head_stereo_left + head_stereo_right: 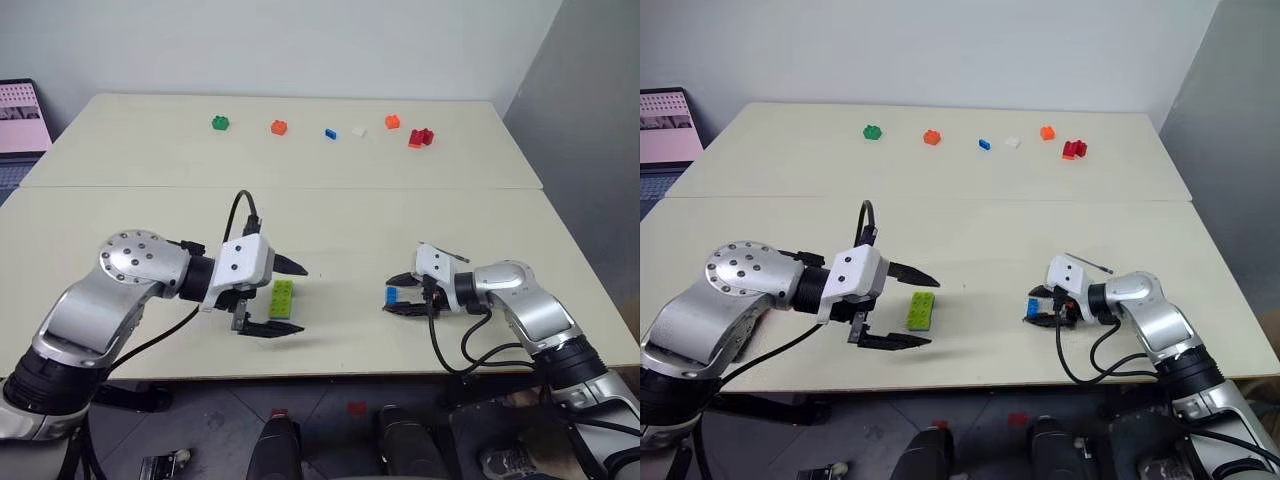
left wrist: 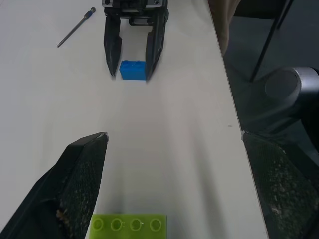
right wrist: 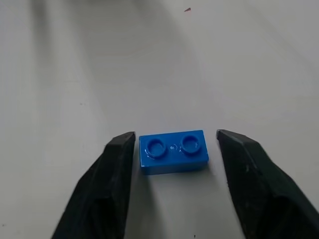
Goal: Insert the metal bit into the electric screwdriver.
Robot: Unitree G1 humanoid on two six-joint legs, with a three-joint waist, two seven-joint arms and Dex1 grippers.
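Risks closing the right gripper (image 3: 174, 144), jaws half-spread around a small blue brick (image 3: 173, 151) without touching it, on the wrong thing, while the metal bit (image 2: 76, 27) lies untouched on the table (image 1: 400, 215) just beyond; left gripper (image 1: 292, 297) spread wide over the green brick (image 1: 283, 299).

Blue brick (image 3: 173, 151) (two studs) between black fingers (image 3: 102, 189); lime-green brick (image 1: 921, 310) beside it; table (image 1: 340, 220) cream.

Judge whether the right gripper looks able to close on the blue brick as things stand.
Probably yes. The blue brick lies flat on the table between the right gripper's open fingers, a small gap on each side and nothing between them. The metal bit lies apart.
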